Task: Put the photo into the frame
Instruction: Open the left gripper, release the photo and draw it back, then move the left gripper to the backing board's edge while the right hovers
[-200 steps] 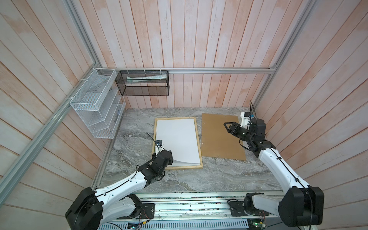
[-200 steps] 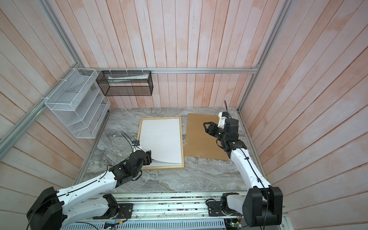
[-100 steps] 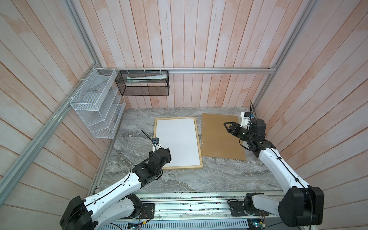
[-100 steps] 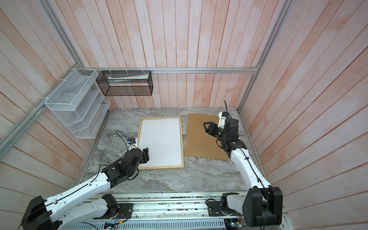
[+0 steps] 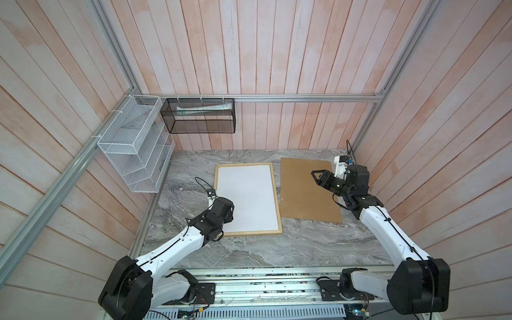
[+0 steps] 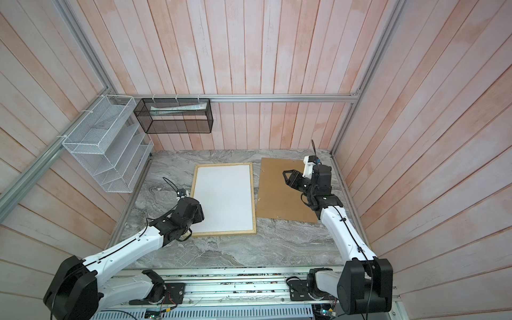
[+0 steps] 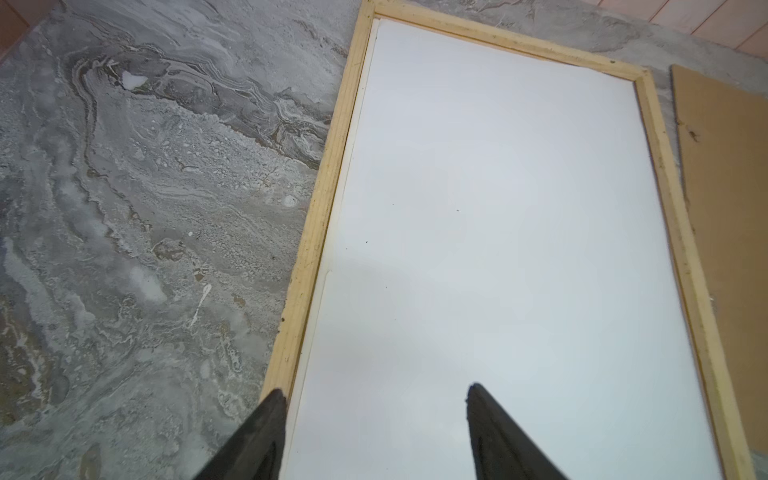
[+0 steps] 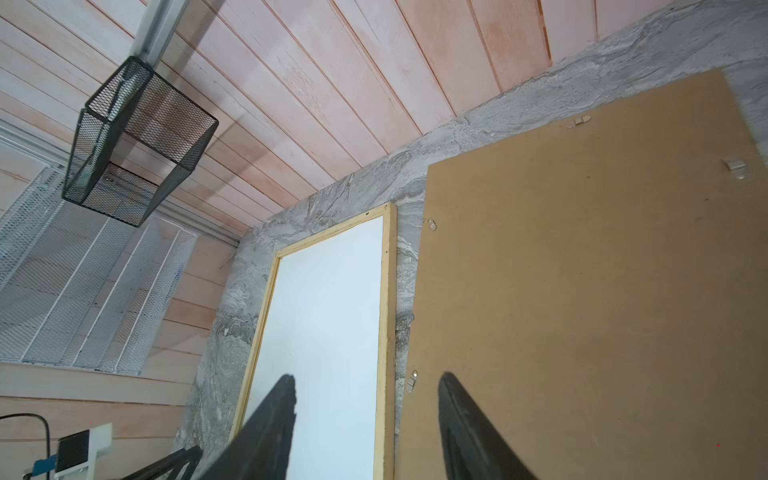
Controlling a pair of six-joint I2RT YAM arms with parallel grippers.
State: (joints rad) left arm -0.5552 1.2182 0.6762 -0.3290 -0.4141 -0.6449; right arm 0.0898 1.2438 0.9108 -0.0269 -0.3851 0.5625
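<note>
White-backed photo (image 5: 246, 199) lies flat inside the pale frame (image 5: 276, 199).
Left gripper (image 7: 374, 392) hovers above it, parted and empty; right gripper (image 8: 366, 378) likewise, over the brown panel (image 5: 304, 196).

I counted one frame (image 7: 318, 232), one photo (image 7: 498, 208), and one brown board (image 5: 307, 191). I saw two wire baskets: one white basket (image 5: 133, 158), one black basket (image 5: 199, 124). I had two pincers: a left pincer (image 7: 376, 399), a right pincer (image 8: 368, 382).

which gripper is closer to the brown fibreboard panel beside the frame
Right. The right gripper hovers above the right side of the flat brown fibreboard panel. The left gripper is over the near left part of the thin pale wooden frame, which lies between it and the panel.
</note>
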